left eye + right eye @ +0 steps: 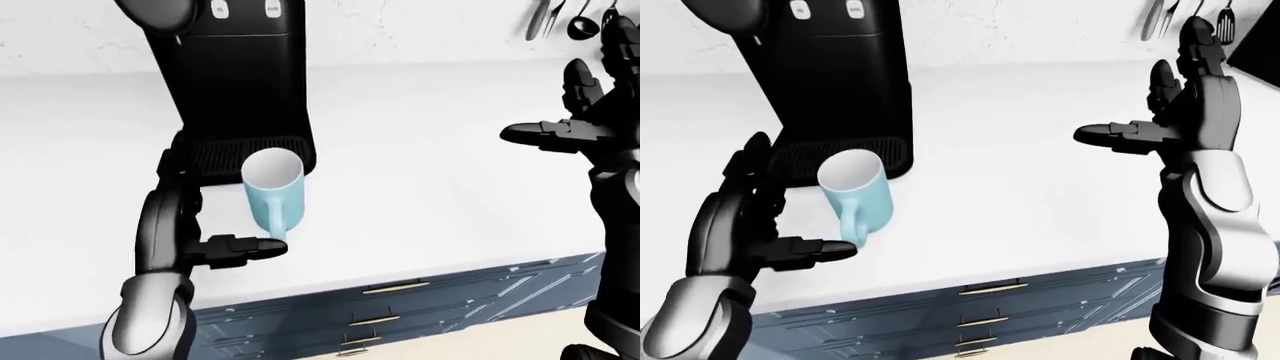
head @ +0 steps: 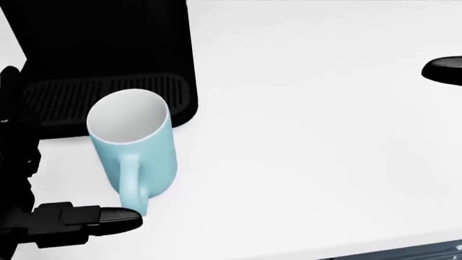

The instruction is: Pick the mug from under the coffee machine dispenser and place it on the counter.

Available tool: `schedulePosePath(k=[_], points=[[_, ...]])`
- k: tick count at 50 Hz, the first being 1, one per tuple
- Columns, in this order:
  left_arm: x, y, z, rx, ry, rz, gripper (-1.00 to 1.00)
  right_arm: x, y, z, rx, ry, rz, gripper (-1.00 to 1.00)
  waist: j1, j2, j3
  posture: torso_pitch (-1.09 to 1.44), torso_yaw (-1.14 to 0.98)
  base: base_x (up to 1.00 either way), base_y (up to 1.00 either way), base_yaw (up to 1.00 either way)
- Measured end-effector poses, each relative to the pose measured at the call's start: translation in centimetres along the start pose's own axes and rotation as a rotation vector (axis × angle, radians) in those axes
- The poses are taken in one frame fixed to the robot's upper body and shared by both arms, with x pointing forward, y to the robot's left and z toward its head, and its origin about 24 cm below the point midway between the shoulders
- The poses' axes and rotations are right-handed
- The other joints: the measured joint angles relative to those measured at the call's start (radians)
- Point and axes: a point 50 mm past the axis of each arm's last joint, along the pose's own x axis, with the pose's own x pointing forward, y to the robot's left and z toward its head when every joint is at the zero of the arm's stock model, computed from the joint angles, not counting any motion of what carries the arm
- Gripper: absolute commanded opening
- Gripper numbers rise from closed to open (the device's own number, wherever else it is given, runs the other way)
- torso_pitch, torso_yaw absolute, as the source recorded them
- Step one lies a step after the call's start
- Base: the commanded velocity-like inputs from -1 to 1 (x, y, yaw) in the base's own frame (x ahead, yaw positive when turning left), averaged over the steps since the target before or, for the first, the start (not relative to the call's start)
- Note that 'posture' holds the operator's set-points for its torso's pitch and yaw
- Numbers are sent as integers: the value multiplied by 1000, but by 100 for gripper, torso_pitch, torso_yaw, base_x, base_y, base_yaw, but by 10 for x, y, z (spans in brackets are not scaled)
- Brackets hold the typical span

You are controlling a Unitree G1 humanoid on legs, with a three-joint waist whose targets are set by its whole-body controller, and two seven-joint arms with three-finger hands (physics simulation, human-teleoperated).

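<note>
While the mug (image 2: 134, 146) stands upright on the counter (image 2: 310, 135), just beside the coffee machine's (image 1: 235, 82) drip tray, handle toward the view's bottom, the left hand (image 1: 750, 232) sits spread wide beside it, thumb tip near the handle. Right hand (image 1: 1180, 112) is raised, fingers wide, holding nothing.

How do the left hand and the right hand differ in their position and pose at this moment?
The left hand is low, beside the blue mug on the white counter, one finger reaching toward the mug's handle; the right hand is raised high, far from the mug. The left hand stands by the coffee machine; the right hand is near nothing. Both are open and empty.
</note>
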Motion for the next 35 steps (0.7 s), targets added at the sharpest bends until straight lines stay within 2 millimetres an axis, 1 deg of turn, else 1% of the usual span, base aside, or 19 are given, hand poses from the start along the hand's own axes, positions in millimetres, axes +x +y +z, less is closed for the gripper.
schedulePosePath(k=[5, 12, 15, 21, 27, 30, 35], points=[[1, 3, 5, 1, -10, -6, 100, 0, 0, 0, -1, -2, -1, 100, 1, 0, 0, 0, 0, 0, 0, 0], [4, 9, 11, 0, -15, -27, 100, 0, -1, 1, -4, -3, -3, 100, 3, -3, 5, 0, 0, 0, 0, 0], [6, 15, 21, 1, -39, -16, 100, 1, -1, 2, -4, -3, -3, 100, 4, -6, 9, 0, 0, 0, 0, 0], [3, 27, 41, 25, -89, 9, 100, 1, -1, 3, -4, -7, -2, 100, 5, -13, 14, 0, 0, 0, 0, 0], [0, 37, 48, 56, -92, 31, 100, 2, -2, 5, -5, -9, -6, 100, 6, -18, 18, 0, 0, 0, 0, 0], [-1, 43, 57, 77, -108, 37, 100, 2, -1, 6, -5, -11, -4, 100, 5, -21, 21, 0, 0, 0, 0, 0], [-4, 52, 70, 86, -141, 43, 100, 2, -2, 6, -7, -10, -5, 100, 6, -19, 23, 0, 0, 0, 0, 0]])
